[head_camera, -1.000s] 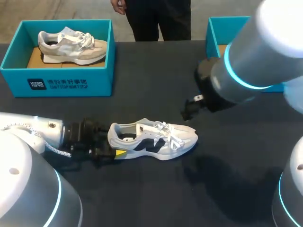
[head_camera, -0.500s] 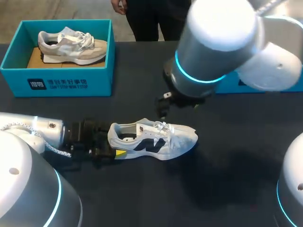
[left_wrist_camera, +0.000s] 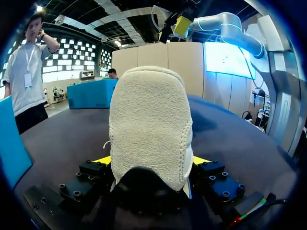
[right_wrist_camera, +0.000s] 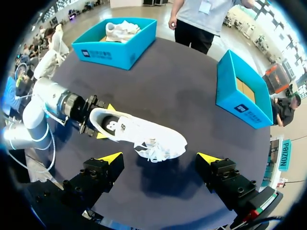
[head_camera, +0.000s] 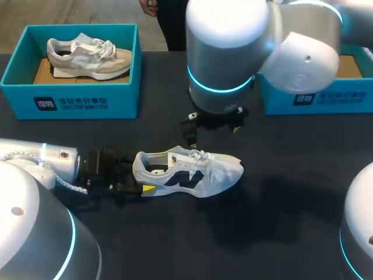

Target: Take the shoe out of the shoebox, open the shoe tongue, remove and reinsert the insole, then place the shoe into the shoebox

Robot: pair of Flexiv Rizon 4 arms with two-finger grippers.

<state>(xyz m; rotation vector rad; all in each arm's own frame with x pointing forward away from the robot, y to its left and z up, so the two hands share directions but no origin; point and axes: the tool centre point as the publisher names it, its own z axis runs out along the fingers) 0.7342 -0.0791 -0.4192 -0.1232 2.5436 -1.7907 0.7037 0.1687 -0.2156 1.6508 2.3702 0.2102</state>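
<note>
Your right arm has swung in from the right edge to the middle of the black tabletop [head_camera: 274,233]. The shoe and left arm haven't shifted.

- The white mesh sneaker with the dark side logo [head_camera: 187,173] is out of its box and sits sole-down mid-tabletop, toe to your right.
- The left end effector [left_wrist_camera: 151,162] is clamped on the heel, one yellow tip on each side. I read that as anchoring the shoe so the other arm can work the tongue.
- The right end effector [right_wrist_camera: 159,158] has its fingers wide apart and holds nothing. It hangs above the shoe, with laces and toe just ahead of it between the finger lines, no contact.
- The open teal cardboard shoebox at right [head_camera: 309,100] is probably the shoe's return spot.
- The teal shoebox at left [head_camera: 76,105] holds a beige sneaker [head_camera: 87,56].
</note>
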